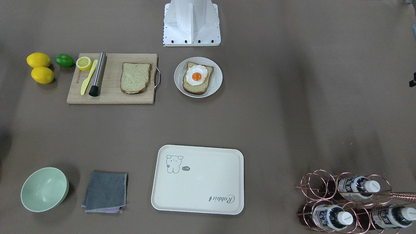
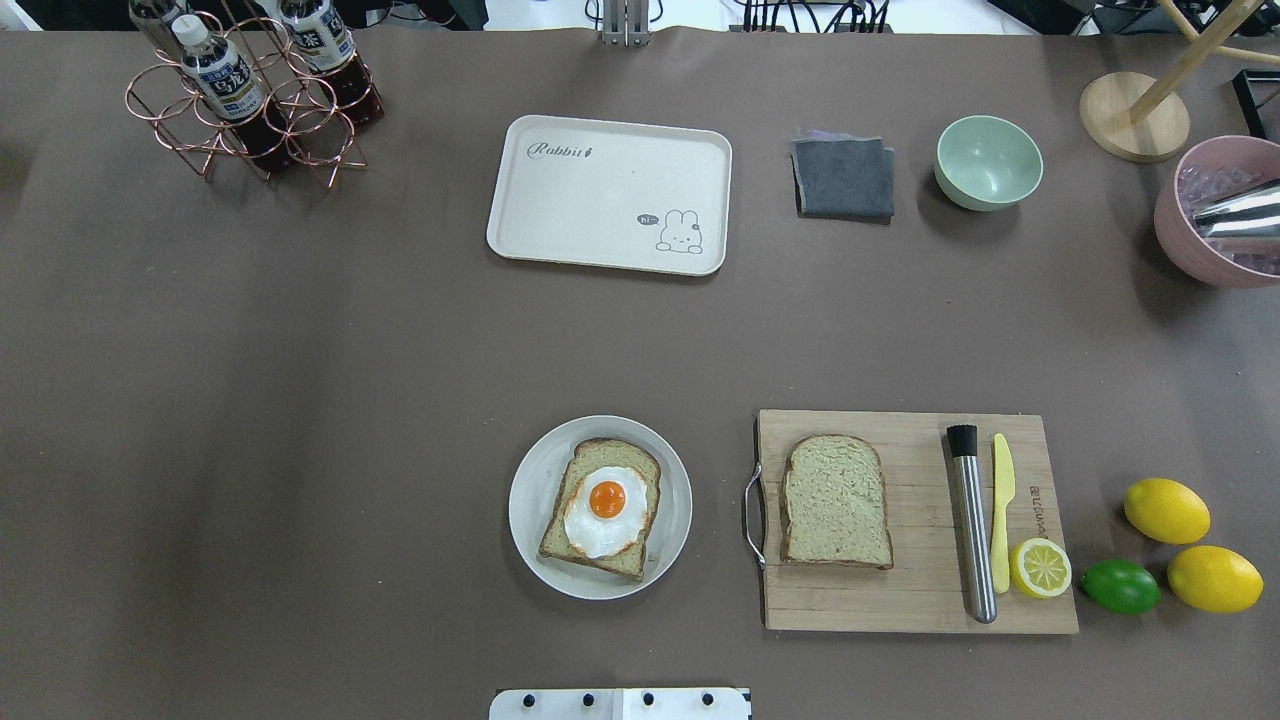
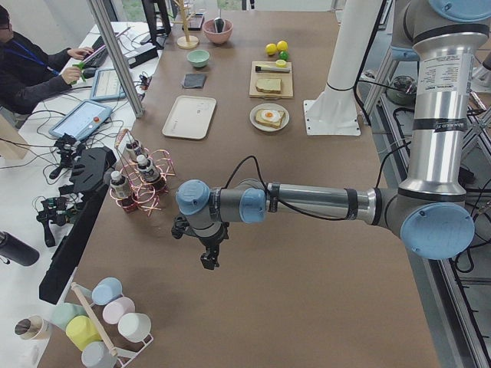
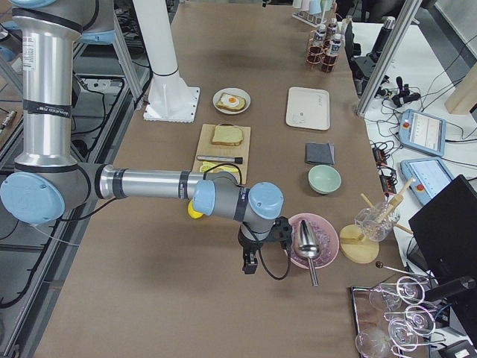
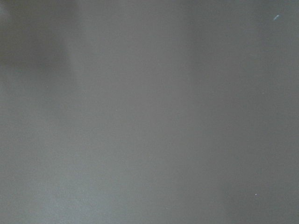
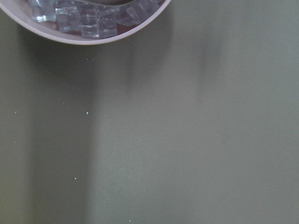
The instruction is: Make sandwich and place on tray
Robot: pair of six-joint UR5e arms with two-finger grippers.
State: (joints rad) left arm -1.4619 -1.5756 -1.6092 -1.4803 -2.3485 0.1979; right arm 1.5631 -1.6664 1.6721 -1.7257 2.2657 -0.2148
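One toast slice (image 2: 622, 458), topped with the egg (image 2: 606, 505), lies on the round plate (image 2: 530, 500); the other slice (image 2: 836, 500) lies on the cutting board (image 2: 900, 600) at its right, the tray (image 2: 600, 200) well beyond. We cannot tell whether our left gripper (image 3: 209, 261) or right gripper (image 4: 250, 264) is spread.
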